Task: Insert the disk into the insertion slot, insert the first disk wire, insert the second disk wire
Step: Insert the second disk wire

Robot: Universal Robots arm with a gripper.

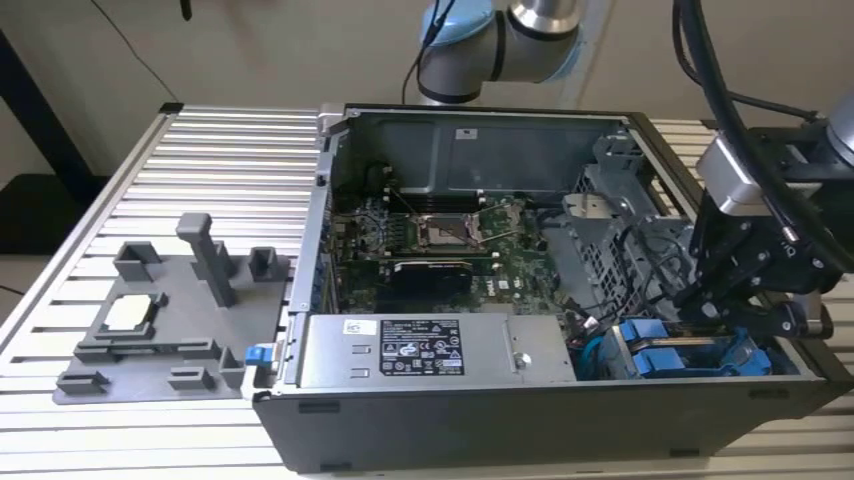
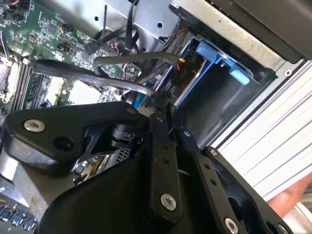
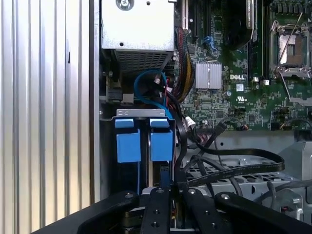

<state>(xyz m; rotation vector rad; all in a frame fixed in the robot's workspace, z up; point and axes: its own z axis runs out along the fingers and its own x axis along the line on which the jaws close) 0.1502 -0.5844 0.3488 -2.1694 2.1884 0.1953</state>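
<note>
The disk (image 1: 663,358) sits in the insertion slot (image 1: 742,352) at the case's near corner on the exterior view's right. Its blue carrier tabs (image 3: 161,144) face up beside a second blue carrier (image 3: 128,144). In the second wrist view the blue frame (image 2: 210,54) lies in the grey bay. My gripper (image 1: 707,312) hangs just over the disk's inner end. The fingers (image 3: 157,204) are drawn together on a black disk wire (image 3: 181,165), which loops away over the drive cage. The same flat black wire (image 2: 112,80) runs into the fingertips (image 2: 157,114).
The open computer case (image 1: 534,420) lies on a ribbed aluminium table (image 1: 214,170). A grey power-supply box (image 1: 407,352), the green motherboard (image 1: 441,225) and a tangle of black cables (image 3: 229,168) surround the bay. A grey fixture plate (image 1: 167,315) lies at the exterior view's left.
</note>
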